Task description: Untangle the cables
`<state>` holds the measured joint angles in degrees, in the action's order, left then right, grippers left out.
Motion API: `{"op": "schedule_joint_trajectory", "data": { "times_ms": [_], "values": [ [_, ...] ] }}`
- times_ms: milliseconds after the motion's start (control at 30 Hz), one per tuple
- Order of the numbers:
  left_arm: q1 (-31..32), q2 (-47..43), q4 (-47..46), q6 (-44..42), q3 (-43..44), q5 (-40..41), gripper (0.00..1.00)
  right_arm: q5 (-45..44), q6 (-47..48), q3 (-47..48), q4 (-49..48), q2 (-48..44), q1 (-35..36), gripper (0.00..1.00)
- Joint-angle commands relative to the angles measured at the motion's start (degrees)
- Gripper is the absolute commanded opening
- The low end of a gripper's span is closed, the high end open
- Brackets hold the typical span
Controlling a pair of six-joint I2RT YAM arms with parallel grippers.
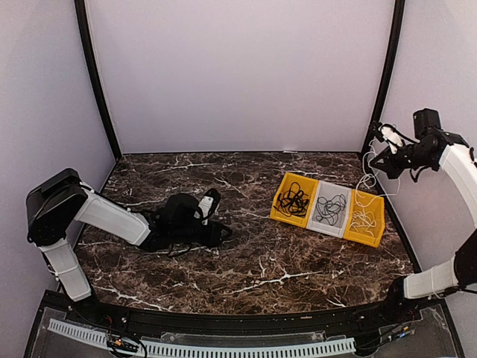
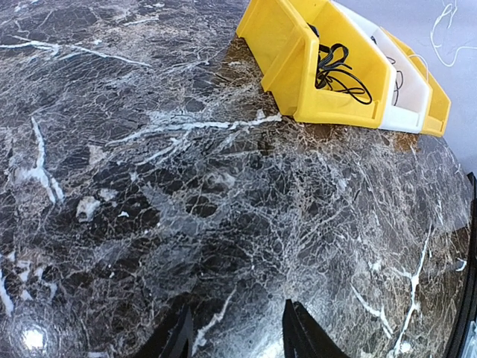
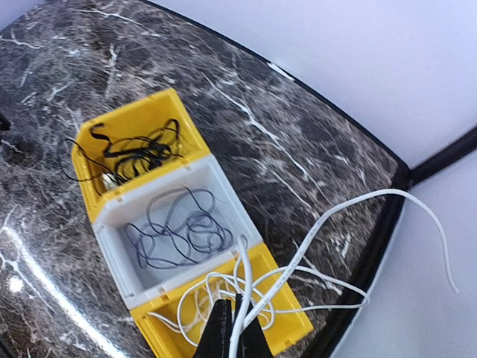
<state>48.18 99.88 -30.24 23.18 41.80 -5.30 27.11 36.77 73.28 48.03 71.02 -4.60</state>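
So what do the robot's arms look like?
The left arm and right arm match: white tube sections joined by chunky black joints. A thin black wire loops off the right one. The left arm's fingers are black and pointed. No writing shows.

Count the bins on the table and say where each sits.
3, side by side at the table's right: a yellow bin on the left, a white bin in the middle, a second yellow bin on the right.
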Motion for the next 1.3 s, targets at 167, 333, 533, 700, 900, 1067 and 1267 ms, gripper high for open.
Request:
{"op": "schedule_joint_trajectory", "data": {
  "times_ms": [167, 333, 533, 700, 900, 1067, 1267],
  "values": [
    [0.26, 2.68, -1.12, 0.35, 2.11, -2.34, 0.43, -0.54, 7.31, -5.12, 3.51, 1.14, -11.21, 0.00],
    [0.29, 2.60, -0.42, 0.21, 2.31, -2.44, 0.43, 3.93, 3.39, -9.58, -1.81, 3.29, -11.05, 0.00],
    [0.28, 1.60, 0.57, 0.64, 1.47, -2.15, 0.43, 4.45, -0.01, -16.77, -8.81, 7.80, -10.83, 0.00],
    [0.25, 1.16, 0.45, 1.14, 0.74, -2.06, 0.43, 7.34, -3.14, -20.84, -13.92, 8.74, -10.43, 0.00],
    [0.32, 2.15, 1.48, 0.62, 2.49, -2.66, 0.43, 7.39, -7.54, -20.20, -17.43, 9.32, -7.38, 0.00],
    [0.29, 2.70, 1.14, 0.76, 3.27, -3.02, 0.43, 6.81, -14.17, -21.95, -24.76, 9.91, -5.42, 0.00],
    [0.26, 2.96, 0.72, 1.22, 2.68, -3.29, 0.43, 7.25, -17.62, -22.05, -29.15, 11.46, -4.98, 0.00]
  ]
}}
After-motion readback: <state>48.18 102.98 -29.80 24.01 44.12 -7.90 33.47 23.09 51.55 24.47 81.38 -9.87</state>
